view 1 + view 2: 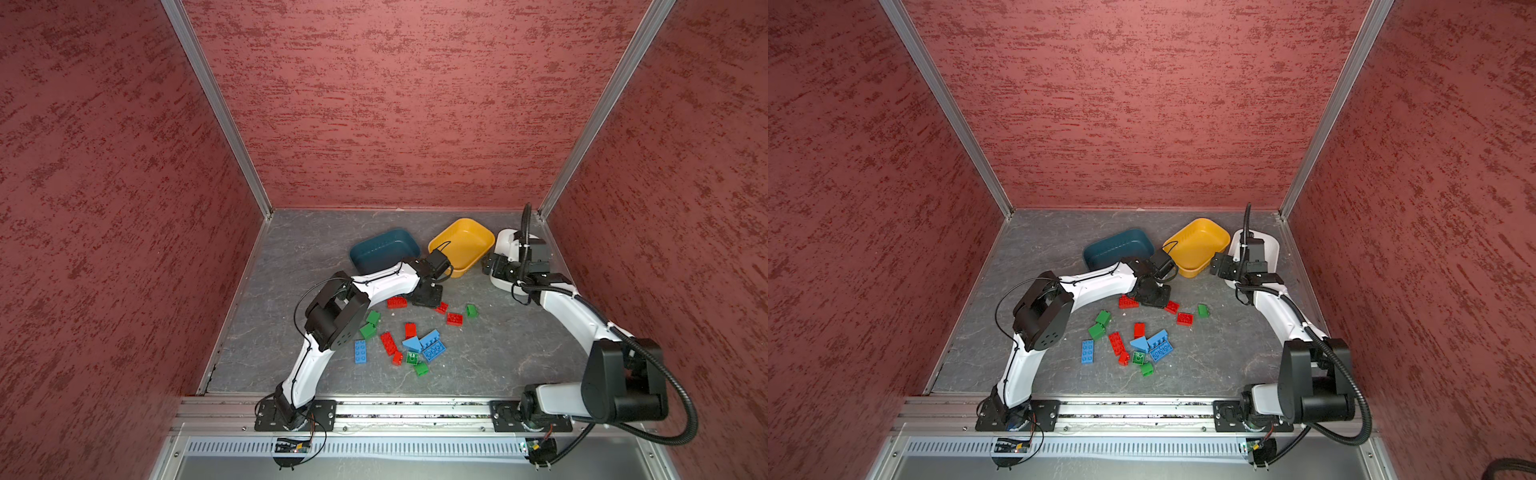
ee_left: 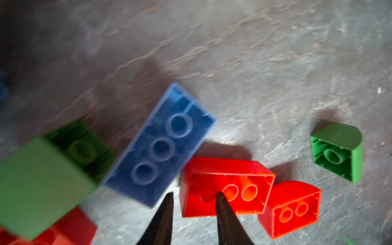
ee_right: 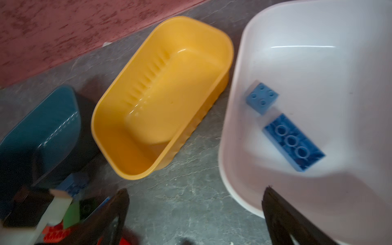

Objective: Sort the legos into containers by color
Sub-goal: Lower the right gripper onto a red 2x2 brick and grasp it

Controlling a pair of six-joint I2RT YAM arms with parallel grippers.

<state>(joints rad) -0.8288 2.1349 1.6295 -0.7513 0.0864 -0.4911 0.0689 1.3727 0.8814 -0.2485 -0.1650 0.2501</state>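
**A:** How do the jaws of the left gripper (image 2: 194, 195) stand?

**B:** A narrow way apart, clamped on nothing. One tip sits over the hollow of the upturned red rectangular plastic brick (image 2: 227, 186). The other is just outside its end wall, with a sliver of grey stone-patterned desk (image 2: 254, 63) showing between them. I judge they straddle that wall because the open underside offers a thin edge to pinch.

**A:** What lies nearby?

**B:** A loose light blue long brick (image 2: 161, 146), also upturned, lies just beyond the outer tip, close enough to get nudged. A red round-topped brick (image 2: 294, 207) lies just beside the red one, on the side away from the jaws. A green round-topped brick (image 2: 337, 151) lies well past that.

**A:** And the right gripper (image 3: 195, 195)?

**B:** Its jaws are spread wide and empty. One tip hangs over the rim of the white rounded plastic tub (image 3: 318, 31), which holds a light blue square brick (image 3: 262, 98) and a sorted light blue long brick (image 3: 293, 141). So blue seems to belong there. The empty yellow plastic tub (image 3: 165, 95) lies beyond the gap between the jaws, and the dark teal tub (image 3: 42, 127) past the other tip. Red likely goes into one of those.
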